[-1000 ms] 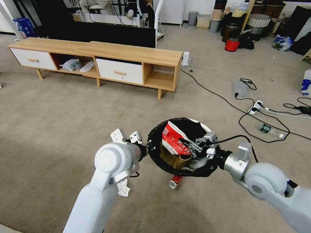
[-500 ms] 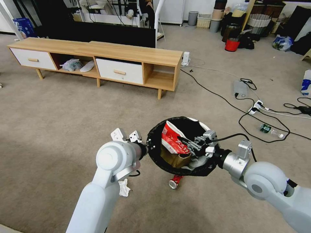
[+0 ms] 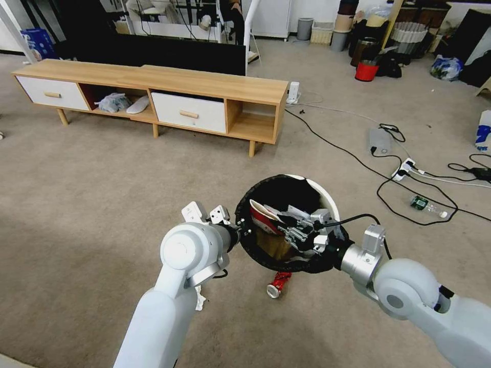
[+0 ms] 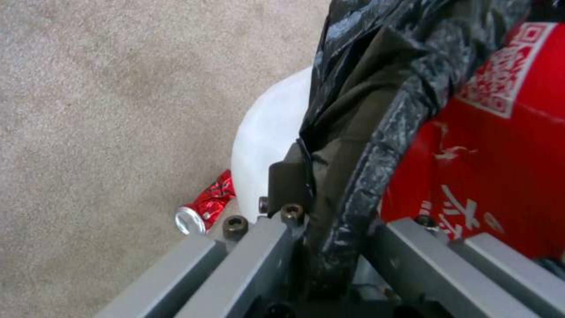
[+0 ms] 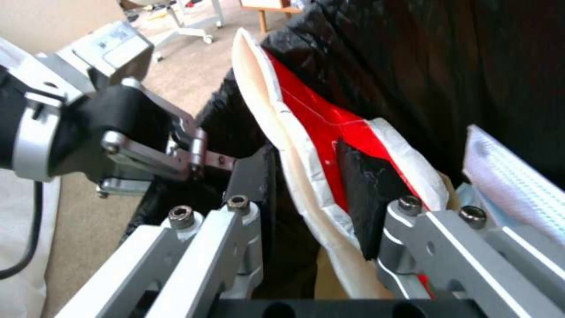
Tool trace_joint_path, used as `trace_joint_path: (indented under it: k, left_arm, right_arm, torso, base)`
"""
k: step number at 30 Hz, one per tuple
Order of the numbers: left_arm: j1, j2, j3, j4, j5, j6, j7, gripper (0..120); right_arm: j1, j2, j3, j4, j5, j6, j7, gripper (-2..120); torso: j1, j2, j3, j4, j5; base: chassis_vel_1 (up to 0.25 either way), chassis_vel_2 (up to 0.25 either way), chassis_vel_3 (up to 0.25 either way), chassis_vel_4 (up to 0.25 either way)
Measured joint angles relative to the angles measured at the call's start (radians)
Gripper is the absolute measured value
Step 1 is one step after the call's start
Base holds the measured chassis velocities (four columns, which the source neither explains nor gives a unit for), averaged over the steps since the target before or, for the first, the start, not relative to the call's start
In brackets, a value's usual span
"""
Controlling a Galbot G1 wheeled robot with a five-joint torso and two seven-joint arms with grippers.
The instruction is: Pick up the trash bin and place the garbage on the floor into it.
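While the bin is held off the carpet between both arms, the items run as follows, left to right.

Tissue [image 3: 199, 299]: white, crumpled, on the carpet beside the left forearm. Not yet collected.

Left gripper [image 3: 239, 231]: at the bin's left rim. The left wrist view shows its fingers [image 4: 282, 176] pressed together on the bag-covered rim, one outside against the white wall, the other inside.

Bin [image 3: 327, 200]: small, round, white, lined with a black bag [image 4: 377, 110] folded over the rim. Raised and tilted, mouth towards the robot. It holds brown paper and some white litter.

Can [image 3: 276, 284]: red, crushed, lying on the carpet just under the bin's near edge. Also seen past the bin wall in the left wrist view [image 4: 206, 207].

Wrapper [image 3: 265, 216]: red and white, standing on edge inside the bin, not yet lying loose.

Right gripper [image 3: 292, 228]: reached in over the bin's near right rim. In the right wrist view the jaws stand spread either side of the wrapper [image 5: 318, 128], one dark pad close against its red face; whether that pad touches it I cannot tell.

Bottle [image 3: 427, 205]: green label, on the carpet among the cables, well apart to the right.

Step in hand, by judgement: depositing the wrapper. Several pieces of litter remain on the floor, so the task looks roughly midway.

Next move calls for: drawing the right gripper clear of the rim without dragging the bag or wrapper, while the left grip stays firm; the can, nearest, is the likely next pick.
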Motion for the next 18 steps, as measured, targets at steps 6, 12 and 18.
trace_joint_path:
  k: [6, 12, 18]
  left_arm:
    - [0.004, 0.012, 0.000, -0.009, -0.007, 0.000, 0.006, 0]
    - [0.010, 0.019, -0.001, -0.009, -0.009, 0.000, 0.014, 0]
    - [0.010, 0.022, -0.004, -0.005, -0.008, 0.000, 0.019, 0]
  right_arm:
    - [-0.007, 0.000, 0.001, -0.007, -0.004, 0.000, 0.003, 28]
    - [-0.015, -0.002, 0.012, -0.010, -0.006, 0.005, 0.006, 33]
    - [-0.024, -0.011, 0.029, -0.002, -0.005, 0.009, 0.006, 55]
  torso:
    - [0.000, 0.000, 0.000, 0.0000, 0.0000]
    - [0.000, 0.000, 0.000, 0.0000, 0.0000]
    - [0.000, 0.000, 0.000, 0.0000, 0.0000]
  base:
    - [0.000, 0.000, 0.000, 0.000]
    - [0.000, 0.000, 0.000, 0.000]
    - [0.000, 0.000, 0.000, 0.000]
